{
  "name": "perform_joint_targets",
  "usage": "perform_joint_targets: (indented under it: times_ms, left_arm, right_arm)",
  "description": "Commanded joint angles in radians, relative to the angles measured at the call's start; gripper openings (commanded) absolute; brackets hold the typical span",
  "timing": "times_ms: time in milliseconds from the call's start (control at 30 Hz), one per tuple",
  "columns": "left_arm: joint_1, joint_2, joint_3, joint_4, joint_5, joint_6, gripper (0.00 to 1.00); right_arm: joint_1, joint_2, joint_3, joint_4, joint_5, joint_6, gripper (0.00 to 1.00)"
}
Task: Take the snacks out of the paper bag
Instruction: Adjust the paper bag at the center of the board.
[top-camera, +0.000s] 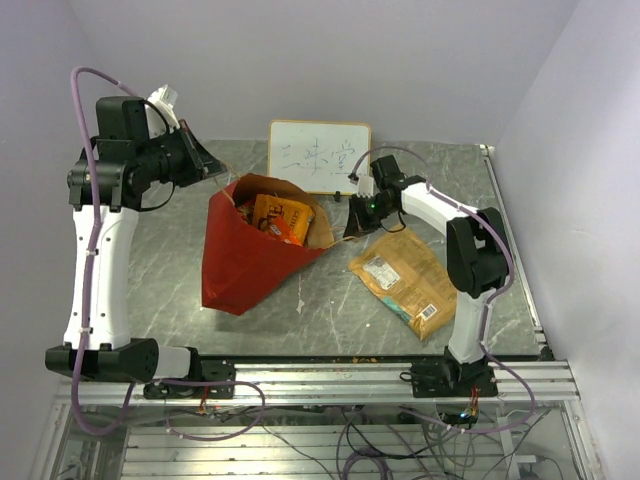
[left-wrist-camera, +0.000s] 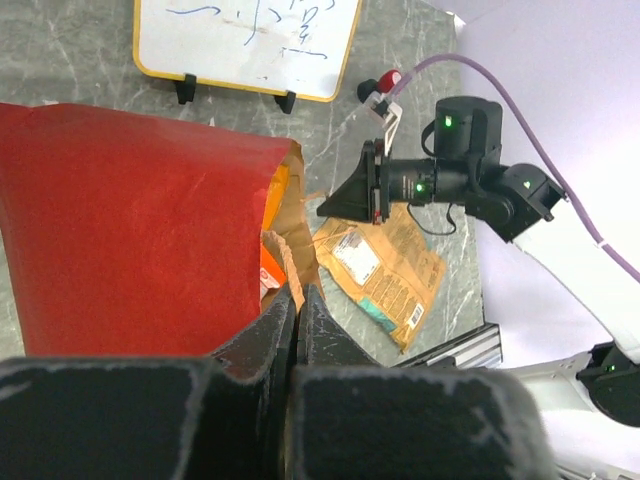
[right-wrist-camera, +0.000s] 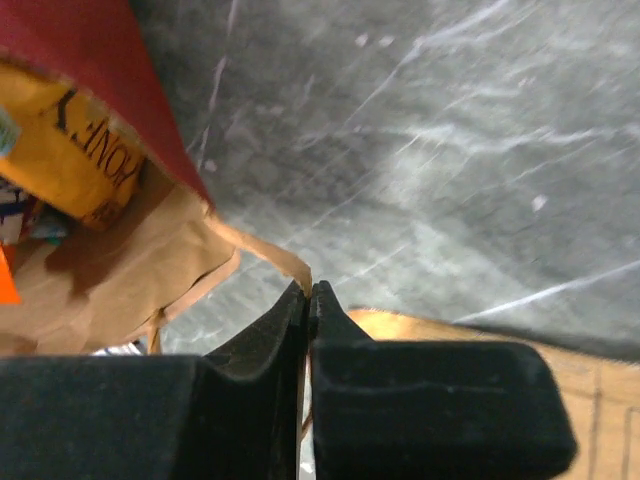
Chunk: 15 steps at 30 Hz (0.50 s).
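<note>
The red paper bag (top-camera: 240, 262) lies on its side with its brown-lined mouth facing the back right. Orange and yellow snack packets (top-camera: 283, 217) show inside the mouth, also in the left wrist view (left-wrist-camera: 270, 192) and the right wrist view (right-wrist-camera: 75, 150). A golden-brown packet (top-camera: 405, 282) lies flat on the table right of the bag. My left gripper (top-camera: 208, 162) is raised at the bag's back-left rim, shut on a brown handle strip (left-wrist-camera: 288, 255). My right gripper (top-camera: 352, 228) is low at the mouth's right edge, shut on the other handle strip (right-wrist-camera: 265, 255).
A small whiteboard (top-camera: 318, 155) stands behind the bag. A red-capped black bottle (left-wrist-camera: 385, 82) stands near it, behind my right arm. The grey marble table (top-camera: 170, 260) ends in a metal rail (top-camera: 330, 375) at the near edge.
</note>
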<state>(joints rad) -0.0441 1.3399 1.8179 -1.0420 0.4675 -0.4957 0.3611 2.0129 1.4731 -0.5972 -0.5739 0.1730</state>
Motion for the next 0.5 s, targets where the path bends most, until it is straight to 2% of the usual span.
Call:
perform_joint_targets:
  times_ms: [0, 167, 333, 400, 467]
  left_arm:
    - [-0.003, 0.029, -0.005, 0.082, 0.032, -0.049, 0.07]
    - [-0.006, 0.003, -0.133, 0.282, 0.215, -0.178, 0.07]
    - [-0.015, -0.103, -0.277, 0.371, 0.218, -0.258, 0.07]
    - [-0.025, -0.131, -0.325, 0.380, 0.233, -0.295, 0.07]
    - [-0.029, -0.162, -0.350, 0.352, 0.220, -0.303, 0.07]
  right_arm:
    - [0.053, -0.128, -0.081, -0.003, -0.027, 0.033, 0.00]
    - [0.236, -0.351, -0.279, 0.064, 0.064, 0.122, 0.00]
    - [0.363, -0.532, -0.520, 0.261, 0.102, 0.275, 0.00]
    - [0.368, -0.551, -0.539, 0.254, 0.098, 0.282, 0.00]
    - [0.368, -0.573, -0.524, 0.179, 0.155, 0.241, 0.07]
